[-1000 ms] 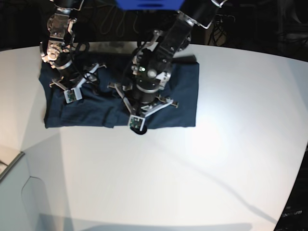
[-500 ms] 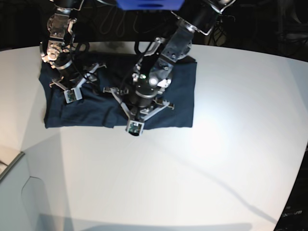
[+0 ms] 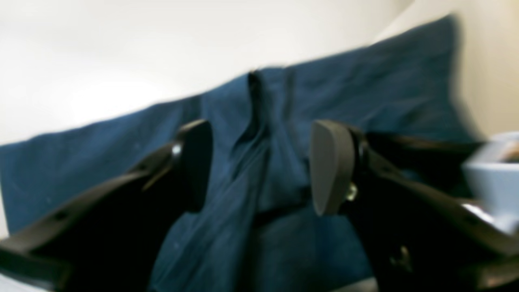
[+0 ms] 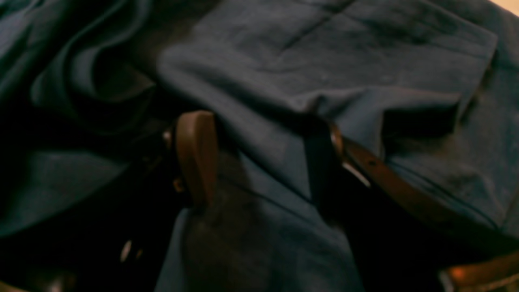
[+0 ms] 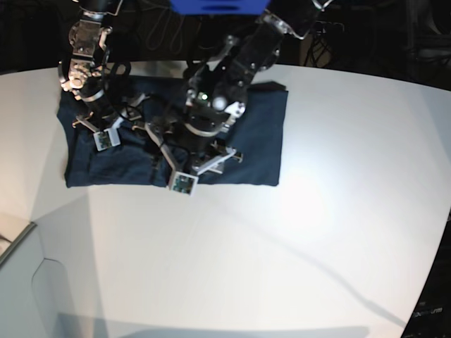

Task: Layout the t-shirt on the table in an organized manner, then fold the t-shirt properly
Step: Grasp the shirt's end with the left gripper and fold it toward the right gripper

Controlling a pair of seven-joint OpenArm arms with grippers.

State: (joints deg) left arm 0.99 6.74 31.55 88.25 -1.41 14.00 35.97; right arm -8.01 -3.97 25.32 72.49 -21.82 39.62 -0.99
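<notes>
The dark navy t-shirt (image 5: 254, 141) lies spread at the back left of the white table (image 5: 282, 246). My left gripper (image 5: 187, 158) is above the shirt's front middle. In the left wrist view this gripper (image 3: 263, 166) is open, and a raised ridge of the t-shirt (image 3: 365, 81) runs between its fingers. My right gripper (image 5: 106, 127) is low over the shirt's left part. In the right wrist view it (image 4: 259, 158) is open, with a folded edge of the t-shirt (image 4: 324, 52) lying across the gap and over its right finger.
A white box-like object (image 5: 17, 282) stands at the front left corner. Dark cables and a blue mount (image 5: 218, 5) sit behind the table's curved back edge. Bare tabletop stretches to the front and right of the shirt.
My left gripper has moved left across the shirt's front part. The shirt's right edge has shifted a little to the left with it. The right arm has not moved.
</notes>
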